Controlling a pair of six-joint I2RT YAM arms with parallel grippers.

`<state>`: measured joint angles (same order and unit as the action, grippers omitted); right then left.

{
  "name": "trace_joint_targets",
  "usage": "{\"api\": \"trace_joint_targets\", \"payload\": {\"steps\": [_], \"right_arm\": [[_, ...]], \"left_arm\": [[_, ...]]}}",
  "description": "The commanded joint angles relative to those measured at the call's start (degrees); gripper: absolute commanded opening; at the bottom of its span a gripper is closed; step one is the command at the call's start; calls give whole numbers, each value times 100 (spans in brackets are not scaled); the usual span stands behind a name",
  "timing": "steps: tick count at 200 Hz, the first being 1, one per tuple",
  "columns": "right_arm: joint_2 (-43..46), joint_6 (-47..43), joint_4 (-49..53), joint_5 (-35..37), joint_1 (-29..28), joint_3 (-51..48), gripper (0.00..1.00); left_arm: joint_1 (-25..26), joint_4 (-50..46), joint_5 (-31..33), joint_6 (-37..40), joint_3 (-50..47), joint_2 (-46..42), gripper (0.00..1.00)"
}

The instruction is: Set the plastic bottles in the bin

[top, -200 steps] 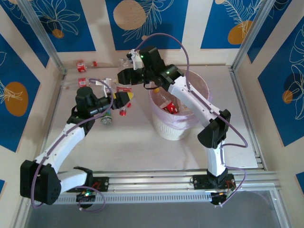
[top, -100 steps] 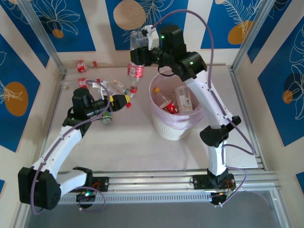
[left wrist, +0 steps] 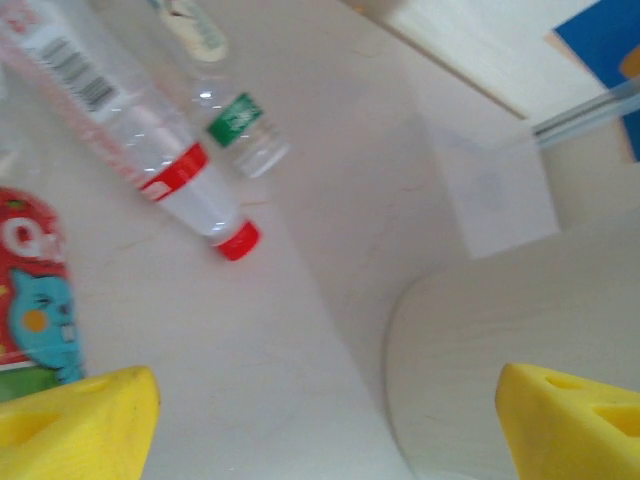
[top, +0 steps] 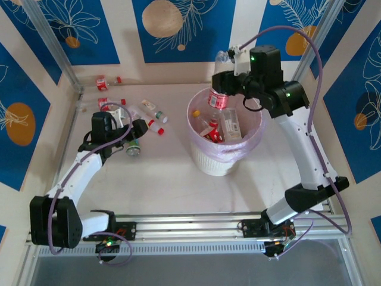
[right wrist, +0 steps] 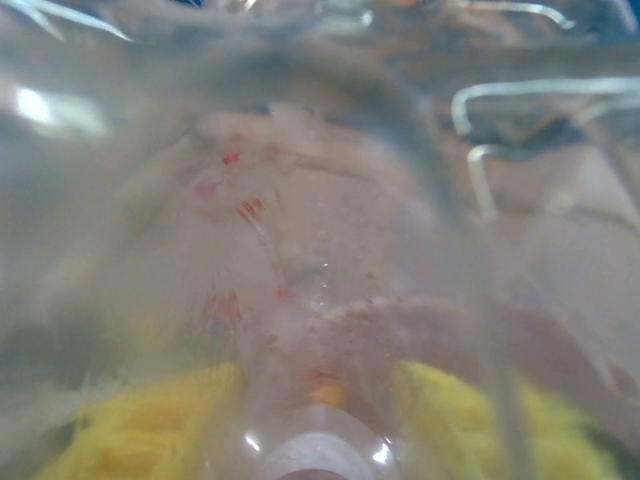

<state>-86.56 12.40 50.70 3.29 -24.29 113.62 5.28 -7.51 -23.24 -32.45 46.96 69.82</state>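
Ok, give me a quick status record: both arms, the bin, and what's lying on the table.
right gripper: shut on a red-labelled bottle, held above the bin's far rim
left gripper: yellow fingers apart, nothing between them, low over the table
bin: upright, pink liner, binned bottles inside
table: loose bottles scattered far left
nearest to left gripper: red-capped bottle, lying flat beside a green-labelled bottle

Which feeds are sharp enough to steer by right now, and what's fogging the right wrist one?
Top external: sharp, evenly lit, bin and held bottle read clearly. Left wrist: soft blur, though the red-capped bottle is legible. Right wrist: hazy and out of focus, the held bottle right against the lens, glare streaks at upper right.
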Motion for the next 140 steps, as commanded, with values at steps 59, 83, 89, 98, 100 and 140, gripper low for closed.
{"api": "trace_joint_targets", "payload": {"steps": [59, 83, 89, 98, 100, 140], "right_arm": [[111, -162, 136, -39, 69, -1486, 40], [66, -109, 28, -17, 21, -1863, 40], [39, -108, -16, -18, 19, -1950, 40], [-19, -118, -81, -17, 17, -2079, 40], [-34, -123, -94, -25, 20, -2107, 40], [-283, -63, -465, -187, 8, -2575, 40]], "left_arm": [[-146, -1059, 1489, 642, 357, 446, 85], [-147, -1151, 1674, 729, 393, 559, 85], [-142, -1163, 1706, 759, 393, 587, 85], [-144, -1195, 1818, 775, 385, 643, 85], [-148, -1203, 1846, 779, 384, 659, 85], [-141, -1281, 2201, 890, 441, 1078, 85]]}}
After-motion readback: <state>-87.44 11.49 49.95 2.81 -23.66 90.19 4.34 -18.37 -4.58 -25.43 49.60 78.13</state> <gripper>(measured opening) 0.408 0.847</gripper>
